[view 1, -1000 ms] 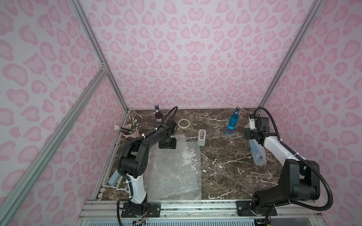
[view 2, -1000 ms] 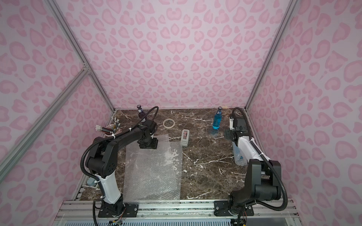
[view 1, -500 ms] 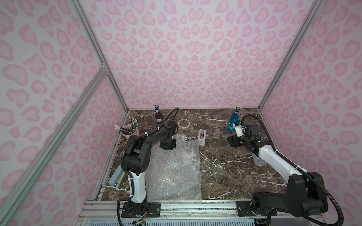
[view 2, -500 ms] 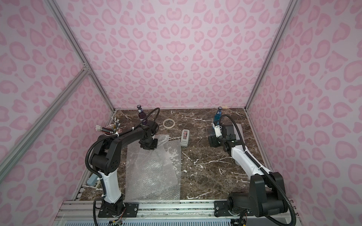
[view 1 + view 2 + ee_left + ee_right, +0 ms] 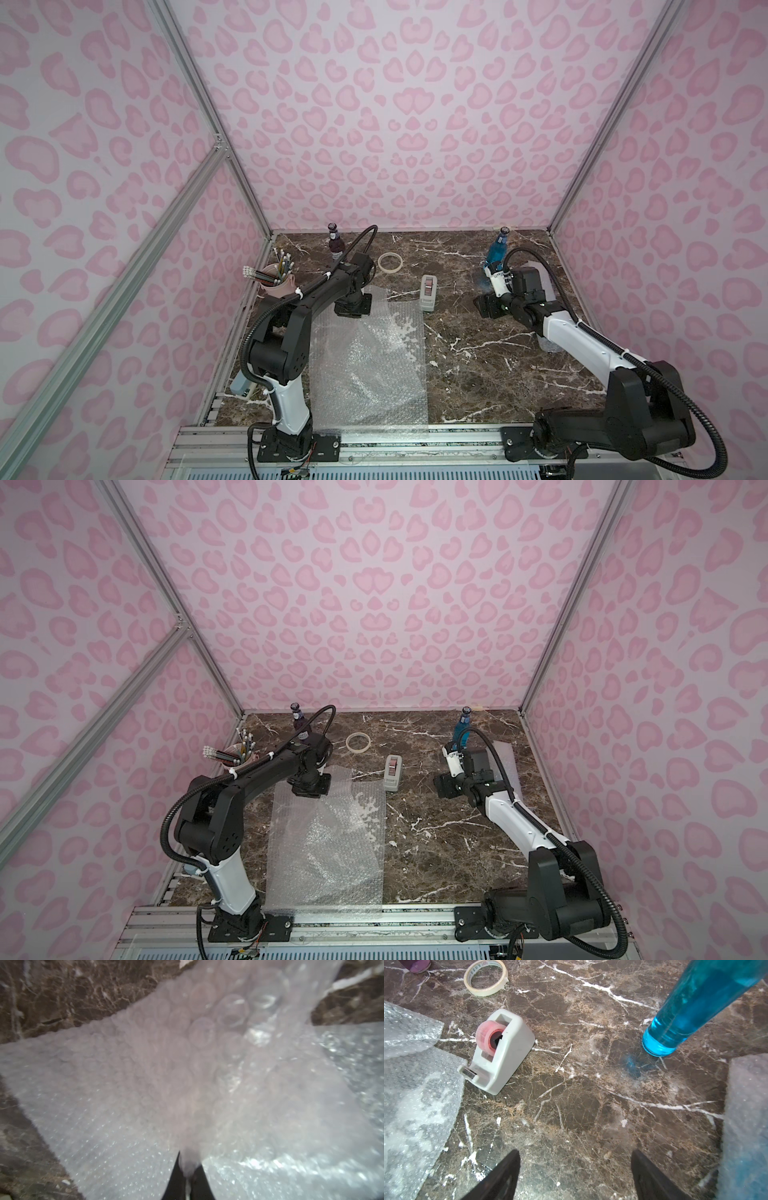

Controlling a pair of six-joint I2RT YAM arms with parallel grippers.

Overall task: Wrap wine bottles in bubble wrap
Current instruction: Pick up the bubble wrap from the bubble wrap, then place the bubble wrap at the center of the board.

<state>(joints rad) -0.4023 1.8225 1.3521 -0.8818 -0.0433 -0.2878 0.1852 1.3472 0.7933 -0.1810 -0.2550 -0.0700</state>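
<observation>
A clear bubble wrap (image 5: 370,365) (image 5: 328,845) sheet lies in front of the left arm. My left gripper (image 5: 353,309) (image 5: 189,1165) is shut on its far edge, and the pinched bubble wrap (image 5: 187,1064) rises in a fold. A blue wine bottle (image 5: 496,251) (image 5: 695,1005) stands upright at the back right. A purple wine bottle (image 5: 336,247) (image 5: 299,723) stands at the back left. My right gripper (image 5: 490,307) (image 5: 575,1153) hangs open over bare marble, in front of the blue bottle, holding nothing. More bubble wrap (image 5: 747,1126), tinted blue at one end, lies to its right.
A pale tape roll (image 5: 390,262) (image 5: 485,977) lies near the back. A grey tape dispenser (image 5: 428,293) (image 5: 500,1051) stands between the two grippers. A cup of pencils (image 5: 276,282) is at the left wall. Pink walls close three sides.
My left gripper has shut on the sheet's far edge and lifted it slightly. The right arm has swung from the right wall toward the middle, staying open.
</observation>
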